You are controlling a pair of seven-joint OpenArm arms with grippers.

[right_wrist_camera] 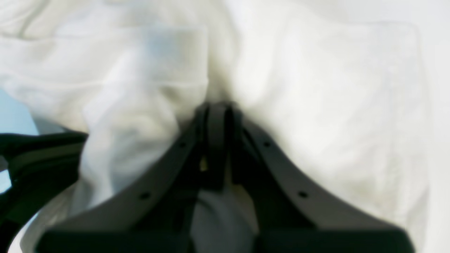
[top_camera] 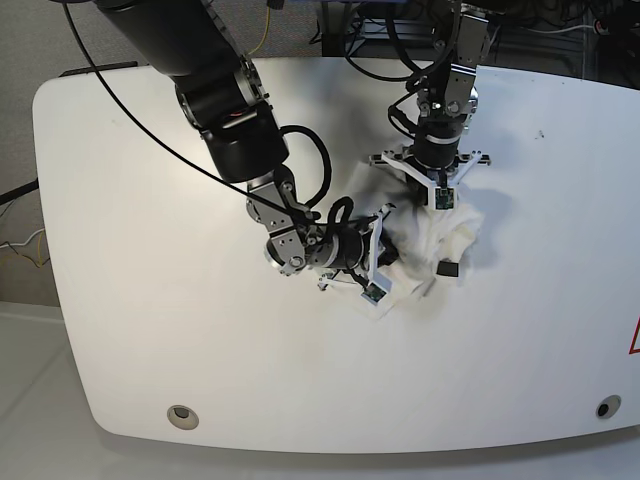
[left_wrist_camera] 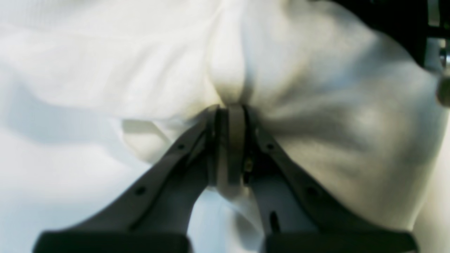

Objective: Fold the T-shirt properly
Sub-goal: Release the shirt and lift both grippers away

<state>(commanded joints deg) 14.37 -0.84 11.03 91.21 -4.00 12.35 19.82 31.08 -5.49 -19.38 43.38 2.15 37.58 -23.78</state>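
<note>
The white T-shirt (top_camera: 435,240) lies bunched in a crumpled heap on the white table (top_camera: 150,250), right of centre, with a small black tag (top_camera: 447,270) at its near side. No print shows. My left gripper (top_camera: 440,210) comes down on the heap's far side; in the left wrist view the left gripper (left_wrist_camera: 233,107) is shut on a pinched fold of the T-shirt (left_wrist_camera: 316,105). My right gripper (top_camera: 390,250) reaches in from the left; in the right wrist view the right gripper (right_wrist_camera: 218,105) is shut on gathered cloth of the T-shirt (right_wrist_camera: 334,105).
The bulky black right arm (top_camera: 230,110) crosses the table's left half. Cables (top_camera: 380,30) hang behind the far edge. Two round holes (top_camera: 181,415) (top_camera: 603,407) sit near the front edge. A dark arm part (right_wrist_camera: 35,158) shows at the left of the right wrist view.
</note>
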